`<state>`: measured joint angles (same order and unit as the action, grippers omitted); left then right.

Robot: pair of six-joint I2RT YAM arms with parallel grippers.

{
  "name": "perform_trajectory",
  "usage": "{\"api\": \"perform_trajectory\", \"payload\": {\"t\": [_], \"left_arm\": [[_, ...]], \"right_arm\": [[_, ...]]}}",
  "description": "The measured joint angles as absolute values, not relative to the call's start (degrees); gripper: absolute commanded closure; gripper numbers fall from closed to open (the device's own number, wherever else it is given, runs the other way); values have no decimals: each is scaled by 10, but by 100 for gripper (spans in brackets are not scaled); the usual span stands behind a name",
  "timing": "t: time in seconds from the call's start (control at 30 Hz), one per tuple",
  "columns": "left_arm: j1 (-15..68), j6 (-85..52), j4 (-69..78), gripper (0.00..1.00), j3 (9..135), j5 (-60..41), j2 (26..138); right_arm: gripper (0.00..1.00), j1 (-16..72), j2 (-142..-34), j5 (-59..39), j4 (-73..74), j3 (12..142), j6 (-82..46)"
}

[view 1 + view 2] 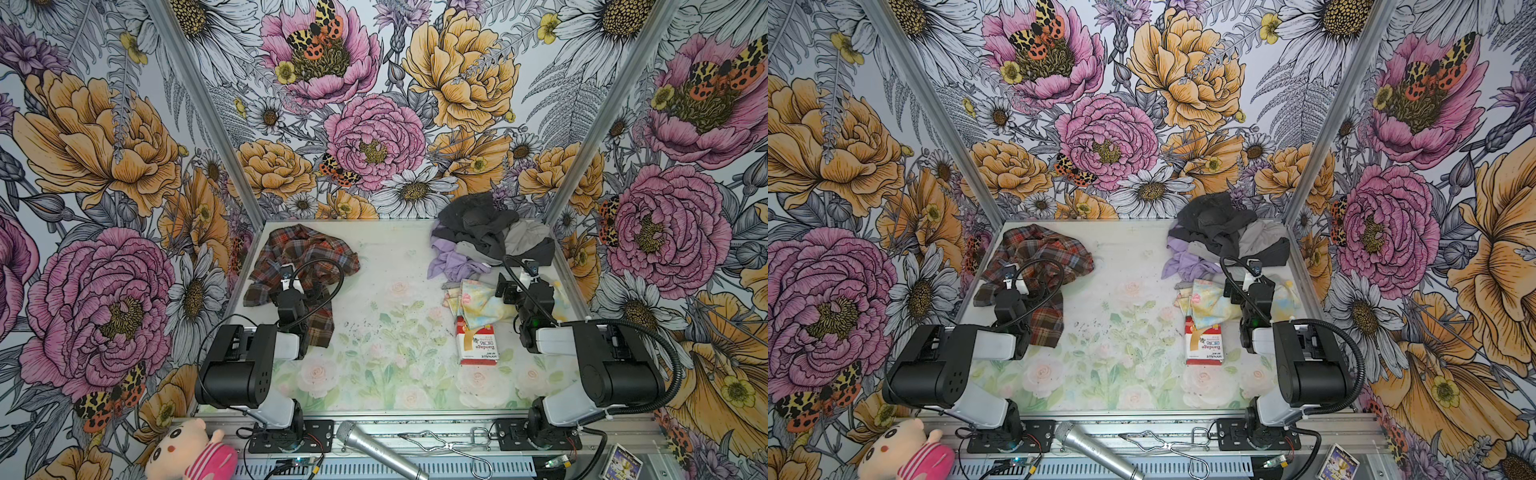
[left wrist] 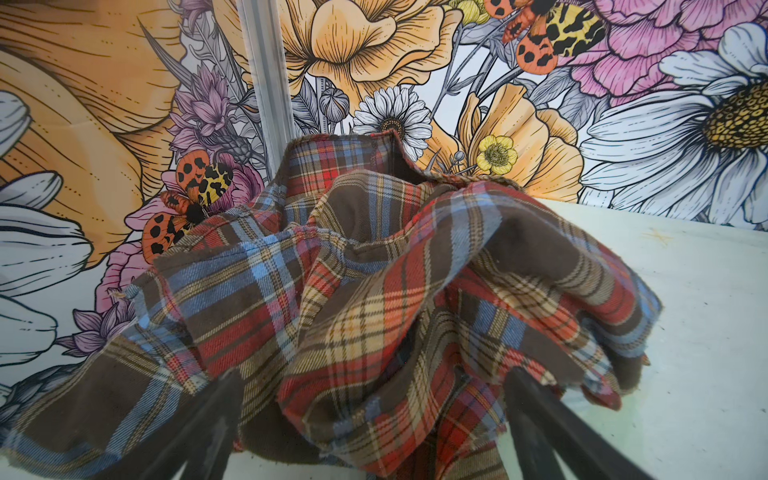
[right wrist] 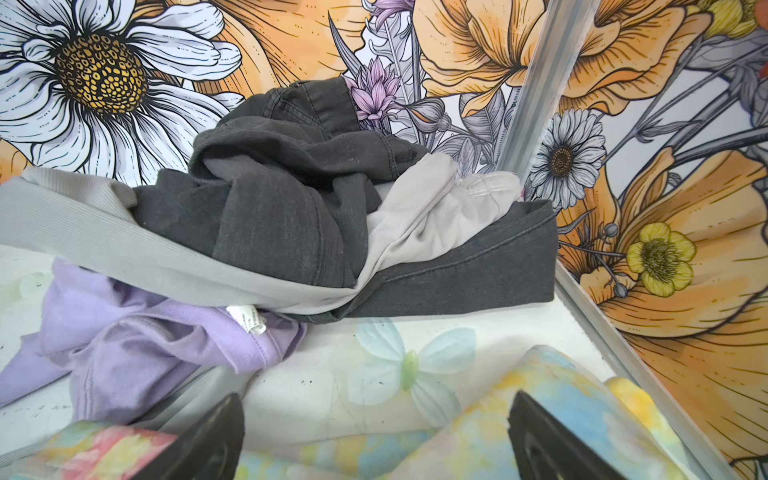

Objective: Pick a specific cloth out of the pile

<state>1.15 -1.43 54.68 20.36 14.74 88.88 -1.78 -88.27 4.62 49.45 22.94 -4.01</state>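
The cloth (image 1: pixel 307 253) (image 1: pixel 1042 249) is a crumpled plaid fabric in brown, red-orange, blue and white, lying at the back left of the table, apart from the pile. My left gripper (image 1: pixel 291 291) (image 2: pixel 370 378) stands open low over it, with plaid folds (image 2: pixel 374 291) bulging between the spread fingers. The pile (image 1: pixel 490 232) (image 1: pixel 1225 228) (image 3: pixel 291 208) of dark grey, light grey and lavender cloths sits at the back right corner. My right gripper (image 1: pixel 515 286) (image 3: pixel 376 397) is open just in front of the pile, above a pale yellow floral cloth (image 1: pixel 478 301) (image 3: pixel 582 415).
A red and white bandage box (image 1: pixel 478 345) lies in front of the floral cloth. On the front rail lie a microphone (image 1: pixel 374 446), wire tongs (image 1: pixel 449 444) and a plush toy (image 1: pixel 187 453). Flowered walls and aluminium posts (image 1: pixel 195 104) close in the table on three sides.
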Motion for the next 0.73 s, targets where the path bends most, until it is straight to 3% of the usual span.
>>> {"api": "perform_trajectory", "payload": {"t": [0.73], "left_arm": [[25,0,547,1,204,161,889]], "right_arm": [[1,-18,-883,44,486,229,-40]]}}
